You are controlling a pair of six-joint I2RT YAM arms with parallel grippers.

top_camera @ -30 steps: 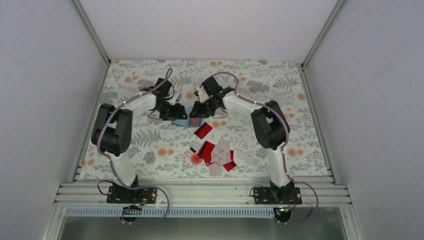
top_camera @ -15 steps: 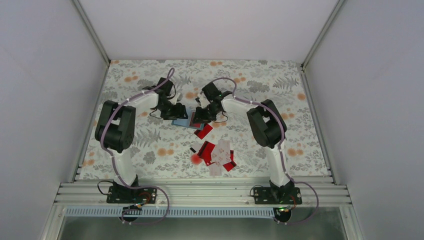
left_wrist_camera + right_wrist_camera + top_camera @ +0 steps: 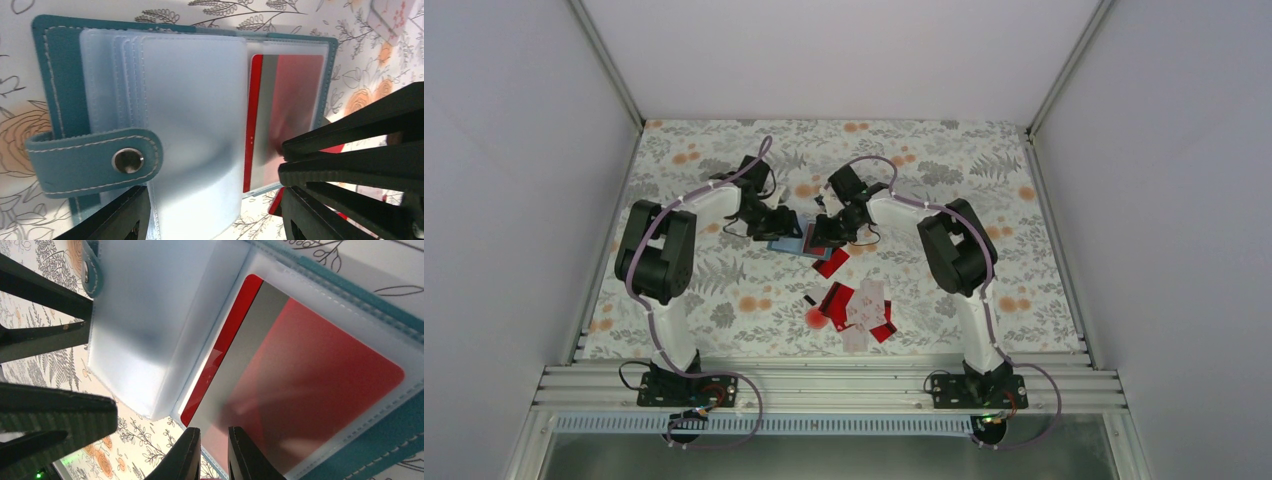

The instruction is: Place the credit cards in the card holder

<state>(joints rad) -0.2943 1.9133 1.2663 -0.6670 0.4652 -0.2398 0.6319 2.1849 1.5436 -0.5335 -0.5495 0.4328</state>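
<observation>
step: sliding red card into holder | holder: open on desk, between arms | right claw: slightly open at card | left claw: spread wide astride holder | next: likely push fully home

Card holder is lying open on the bench, at mid-width, between the two pincers. Left pincer is standing over its left half, where the stacked sleeves are lying folded across and the snap strap is overlapping them. Right pincer is reaching in from the right, tips at the inserted card, which is sitting in the right-half sleeve. A single card is lying just in front of the holder. The heaped cards are lying nearer the arm bases, with a round blob just left of them.
</observation>
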